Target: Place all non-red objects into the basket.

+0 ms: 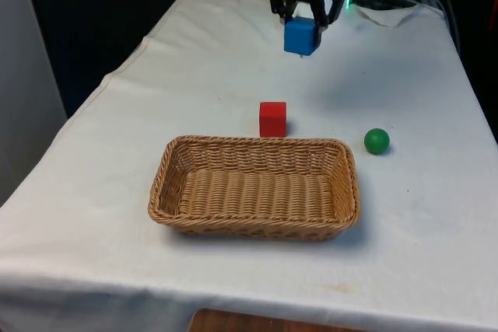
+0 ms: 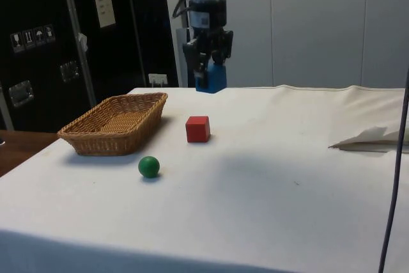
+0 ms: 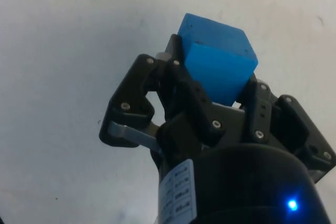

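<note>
My gripper hangs well above the table at its far end, shut on a blue cube that sits tilted between the fingers; the side view has the gripper and the blue cube high over the cloth. In the wrist view the blue cube is clamped between the black fingers. A wicker basket rests near the front, nothing inside. A red cube stands just behind its far rim. A green ball lies off the basket's far corner, toward the front view's right.
Crumpled white paper lies at the far end on the front view's right. The cloth falls away at the table's edges on both sides.
</note>
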